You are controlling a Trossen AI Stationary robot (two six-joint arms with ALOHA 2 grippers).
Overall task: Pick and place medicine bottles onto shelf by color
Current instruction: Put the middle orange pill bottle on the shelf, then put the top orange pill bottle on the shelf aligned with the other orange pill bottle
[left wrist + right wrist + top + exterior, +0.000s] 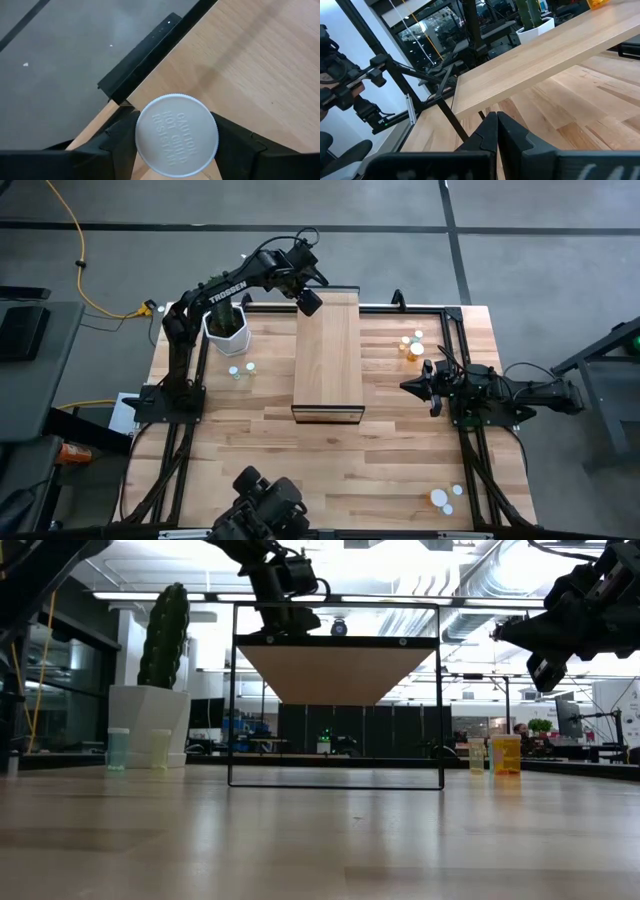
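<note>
- Reaching over the far end of the shelf [327, 355], the left gripper [308, 300] hangs above the plank's far left corner; its fingers [118, 139] stand on either side of a white-capped bottle [177, 135], clamped on it or very nearly so.
- Cap of that bottle, seen from the left wrist view: round, ridged at the rim, with raised lettering; the bottle's body is hidden beneath it.
- Shelf: a long light-wood plank on a dark frame, standing in the middle of the worktop [400, 470], its long axis running from the near edge towards the far edge.
- Right gripper [422, 387]: held above the worktop between the shelf and the right edge, fingers [496, 131] pressed together, holding nothing.
- Orange bottles [413, 345]: a small group standing near the far right corner of the worktop.
- Pale green bottles [240, 368]: two standing near the left edge, just beside the white pot [226, 328] with its cactus [164, 635].
- Further white-capped bottles [445, 498]: grouped near the near right corner.
</note>
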